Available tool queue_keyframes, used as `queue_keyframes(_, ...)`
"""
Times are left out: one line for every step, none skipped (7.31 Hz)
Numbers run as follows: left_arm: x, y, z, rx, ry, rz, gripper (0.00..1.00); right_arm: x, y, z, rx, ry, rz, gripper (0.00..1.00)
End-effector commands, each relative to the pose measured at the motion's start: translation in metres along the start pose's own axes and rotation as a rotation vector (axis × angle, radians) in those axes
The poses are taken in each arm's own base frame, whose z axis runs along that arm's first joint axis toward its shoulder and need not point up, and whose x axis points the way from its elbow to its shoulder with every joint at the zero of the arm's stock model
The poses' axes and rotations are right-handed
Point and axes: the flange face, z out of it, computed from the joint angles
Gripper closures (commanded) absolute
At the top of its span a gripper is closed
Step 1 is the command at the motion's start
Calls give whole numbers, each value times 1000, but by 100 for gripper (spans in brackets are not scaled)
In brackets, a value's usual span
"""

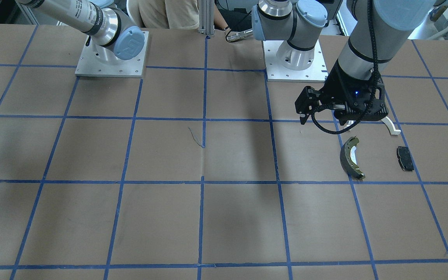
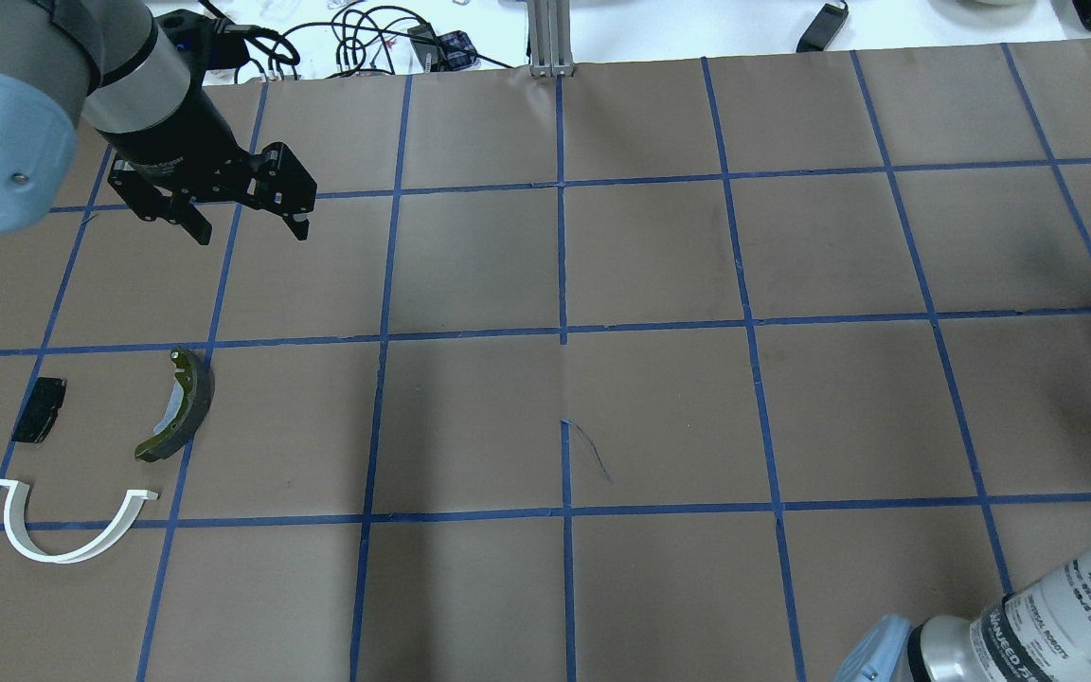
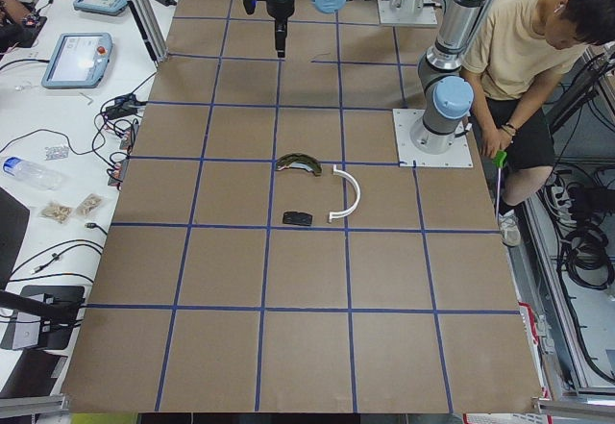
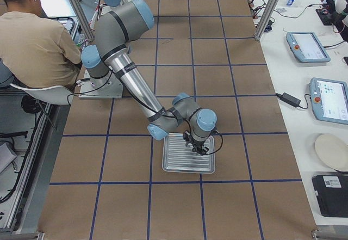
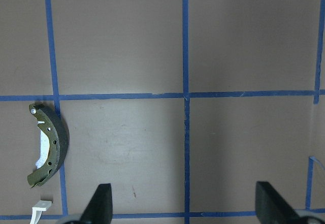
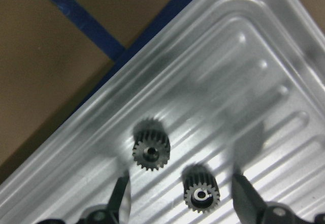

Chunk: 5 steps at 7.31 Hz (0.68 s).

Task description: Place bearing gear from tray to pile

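My right claw (image 6: pixel 180 186) hangs open over the tray (image 6: pixel 228 56), fingers (image 6: pixel 121 193) astride one gear (image 6: pixel 201 192), apparently lined up to grip it; another gear (image 6: pixel 151 150) lies beside. My left claw (image 5: pixel 185 203) hangs open near the pile (image 5: pixel 51 142).

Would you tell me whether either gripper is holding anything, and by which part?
Nothing is held: the left gripper is open above the table; the right gripper is open around a gear.
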Motion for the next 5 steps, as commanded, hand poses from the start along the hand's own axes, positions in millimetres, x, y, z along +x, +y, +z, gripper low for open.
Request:
queue_keyframes(0,-2,1,-1,1,1,0,1,0,-2,-2,4,10,66)
queue_keyframes(0,0,0,0,-2,1,0,1,1,-4,0,6,19,82)
queue_keyframes(-1,1,-2,5,-2,0,0,0,0,-5,1,7,48,89)
queue_keyframes(0,0,-1,2,-1,1,0,0,0,-5,1,7,109,89)
queue_keyframes(0,1,0,0,-1,1,0,0,-4,-15,-1,22,146,90)
